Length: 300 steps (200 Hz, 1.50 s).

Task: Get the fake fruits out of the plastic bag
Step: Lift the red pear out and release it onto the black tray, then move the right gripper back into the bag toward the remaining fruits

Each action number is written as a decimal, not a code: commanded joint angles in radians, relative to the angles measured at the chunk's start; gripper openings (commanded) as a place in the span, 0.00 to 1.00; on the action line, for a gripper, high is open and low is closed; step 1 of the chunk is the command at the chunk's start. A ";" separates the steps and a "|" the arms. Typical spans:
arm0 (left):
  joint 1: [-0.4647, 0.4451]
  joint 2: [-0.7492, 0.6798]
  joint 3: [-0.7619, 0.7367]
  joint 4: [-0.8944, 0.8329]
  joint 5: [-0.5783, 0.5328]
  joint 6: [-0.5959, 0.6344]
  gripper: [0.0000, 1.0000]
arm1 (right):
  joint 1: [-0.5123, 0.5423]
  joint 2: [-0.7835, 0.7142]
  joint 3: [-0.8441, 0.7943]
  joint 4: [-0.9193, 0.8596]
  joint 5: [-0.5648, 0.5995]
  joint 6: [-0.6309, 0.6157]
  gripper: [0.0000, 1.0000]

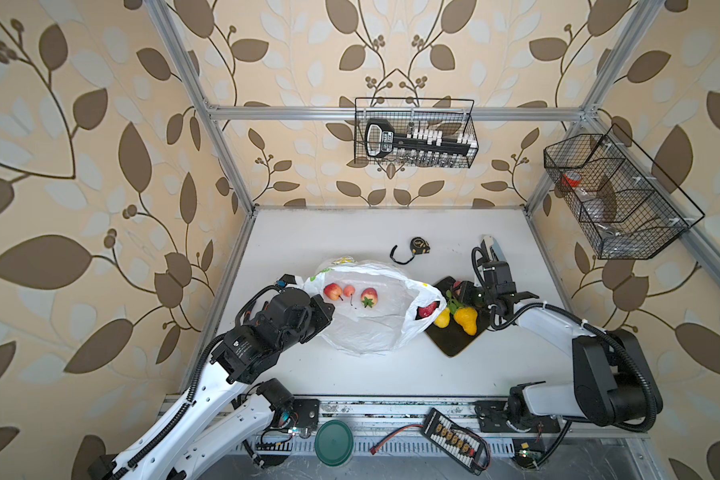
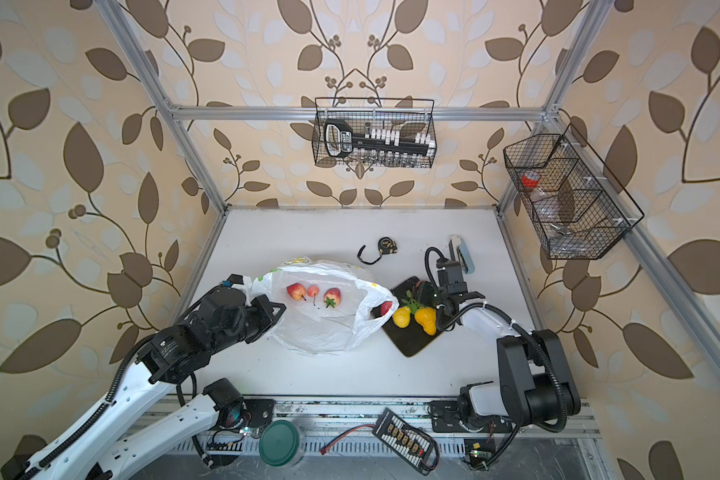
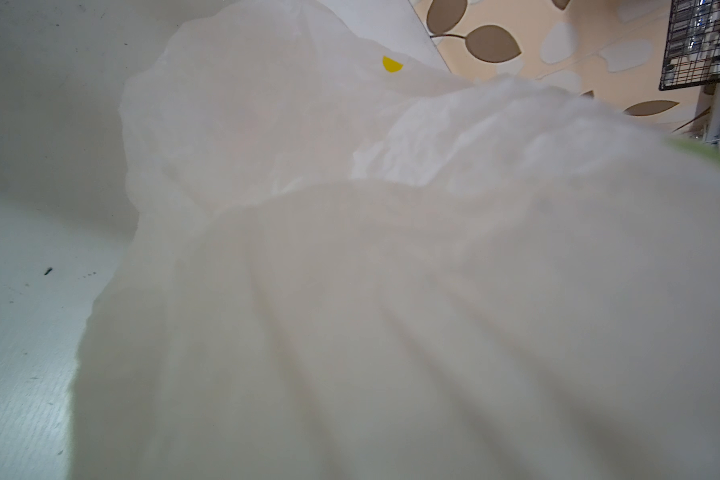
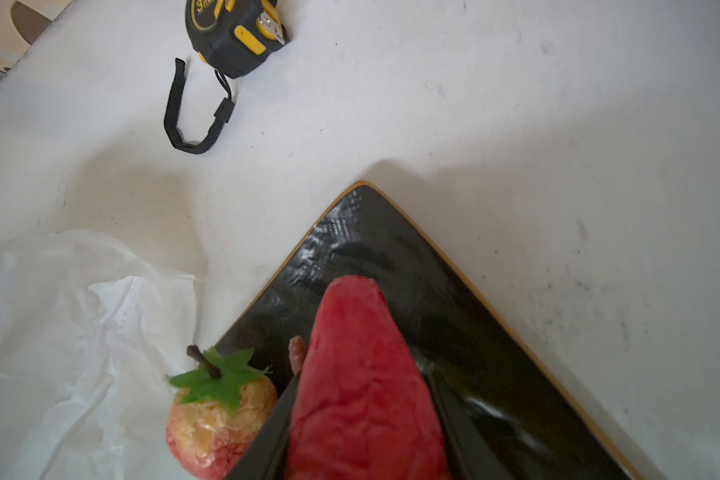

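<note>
On the table [image 1: 350, 374] lie a plastic bag [image 1: 371, 328], black plate [image 1: 454, 340] and tape measure [image 1: 418, 245]. The plate is under the right gripper [image 4: 362, 374].

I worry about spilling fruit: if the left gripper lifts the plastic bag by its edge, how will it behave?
Probably floppy: the plastic bag lies crumpled, pleated where the left gripper pinches it. Likely very light, since the film looks thin. The apple and cherry resting on it would probably roll as it sags.

I see a tape measure [image 1: 418, 245] on the worktop [image 1: 350, 232], eleven o'clock from the black plate [image 1: 452, 338]; green lid [image 1: 334, 442] at seven.
</note>
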 commanded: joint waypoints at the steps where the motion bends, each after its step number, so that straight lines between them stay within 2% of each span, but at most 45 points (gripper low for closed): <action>1: 0.007 0.002 0.010 0.025 -0.002 0.008 0.00 | -0.003 0.002 -0.018 0.028 -0.016 -0.009 0.56; 20: 0.007 0.004 0.008 0.026 0.000 0.009 0.00 | -0.004 -0.024 -0.015 0.010 -0.001 -0.014 0.65; 44: 0.008 0.005 0.008 0.026 -0.001 0.009 0.00 | -0.007 -0.079 -0.002 -0.038 0.018 -0.023 0.70; 93: 0.007 0.005 0.004 0.029 0.000 0.009 0.00 | -0.006 -0.278 0.081 -0.208 0.095 -0.036 0.70; 119: 0.008 0.008 0.002 0.032 0.001 0.008 0.00 | 0.014 -0.386 0.151 -0.261 0.044 -0.054 0.65; 130: 0.008 0.008 0.001 0.031 0.001 0.006 0.00 | 0.065 -0.435 0.180 -0.263 0.040 -0.059 0.63; 144: 0.007 0.007 -0.001 0.031 0.002 0.004 0.00 | 0.180 -0.486 0.216 -0.250 0.076 -0.074 0.62; 179: 0.007 0.010 -0.008 0.034 0.004 -0.003 0.00 | 0.552 -0.554 0.271 -0.134 0.263 -0.143 0.59; 212: 0.008 0.014 -0.004 0.029 0.004 -0.003 0.00 | 0.913 -0.467 0.335 -0.066 0.447 -0.309 0.58; 235: 0.008 0.014 -0.003 0.023 0.000 -0.004 0.00 | 1.087 -0.351 0.366 -0.043 0.526 -0.406 0.58; 265: 0.007 0.008 0.001 0.013 -0.003 -0.012 0.00 | 1.123 -0.178 0.368 0.005 0.520 -0.374 0.57; 284: 0.008 0.004 0.007 0.003 -0.004 -0.014 0.00 | 1.120 -0.036 0.384 -0.009 0.592 -0.297 0.57; 300: 0.008 0.001 0.008 -0.004 -0.005 -0.015 0.00 | 1.097 0.078 0.417 -0.035 0.647 -0.185 0.58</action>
